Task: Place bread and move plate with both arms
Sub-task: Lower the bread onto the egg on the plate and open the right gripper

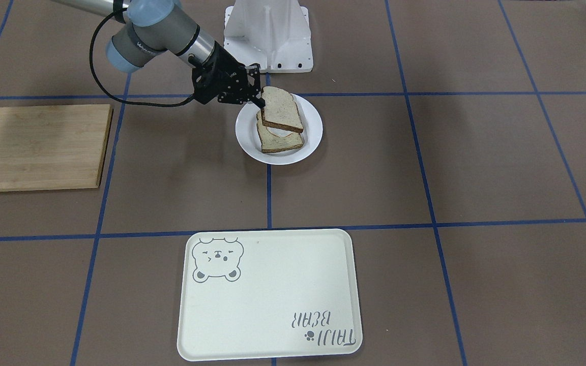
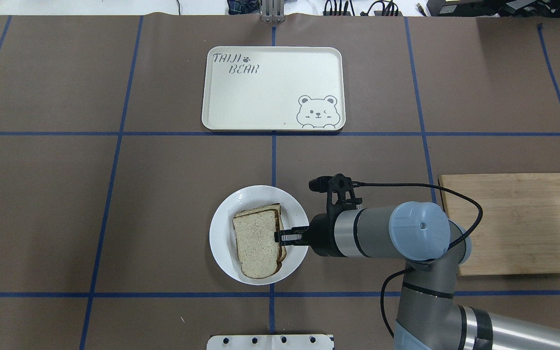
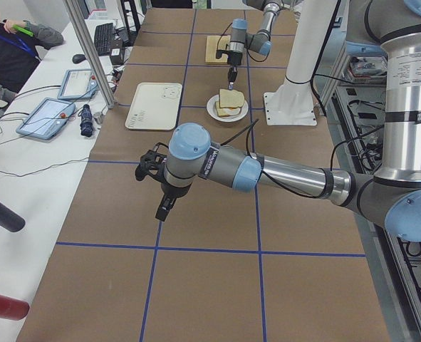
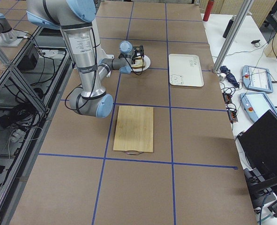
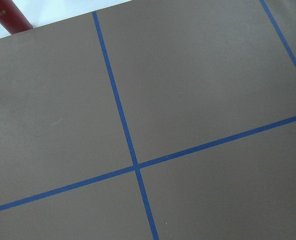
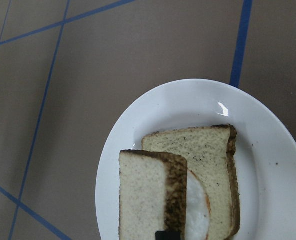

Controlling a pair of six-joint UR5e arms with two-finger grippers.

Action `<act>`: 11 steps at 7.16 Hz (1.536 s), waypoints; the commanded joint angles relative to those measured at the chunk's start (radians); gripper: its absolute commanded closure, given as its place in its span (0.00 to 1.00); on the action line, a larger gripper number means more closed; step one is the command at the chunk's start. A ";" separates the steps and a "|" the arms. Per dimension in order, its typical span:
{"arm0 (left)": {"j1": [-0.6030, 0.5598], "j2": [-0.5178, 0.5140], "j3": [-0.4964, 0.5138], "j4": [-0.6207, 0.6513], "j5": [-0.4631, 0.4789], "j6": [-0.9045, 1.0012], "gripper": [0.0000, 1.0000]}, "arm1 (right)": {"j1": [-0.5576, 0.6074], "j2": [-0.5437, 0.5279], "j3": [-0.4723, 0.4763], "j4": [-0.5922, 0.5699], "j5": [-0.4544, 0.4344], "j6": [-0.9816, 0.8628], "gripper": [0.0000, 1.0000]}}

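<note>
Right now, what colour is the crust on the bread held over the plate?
Dark brown; the bread shows it best in the right wrist view.

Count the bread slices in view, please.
2. The right hand grips one plain slice over the plate; the other slice lies on the plate beneath, bearing an egg. No others visible.

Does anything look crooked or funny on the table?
Yes. The bread, pinched at its edge by the right hand, hangs crooked over the egg slice on the plate, not lined up with it. Nothing looks spilled or broken.
</note>
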 commanded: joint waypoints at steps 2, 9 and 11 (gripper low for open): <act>0.000 0.005 0.003 0.000 0.000 0.000 0.02 | -0.019 -0.002 -0.016 0.001 -0.031 -0.039 1.00; 0.000 0.006 0.003 0.000 0.000 0.000 0.02 | 0.045 0.050 -0.071 -0.013 -0.040 -0.034 0.00; 0.002 0.000 0.000 -0.003 0.000 0.002 0.02 | 0.181 0.063 -0.006 -0.151 0.062 -0.034 0.00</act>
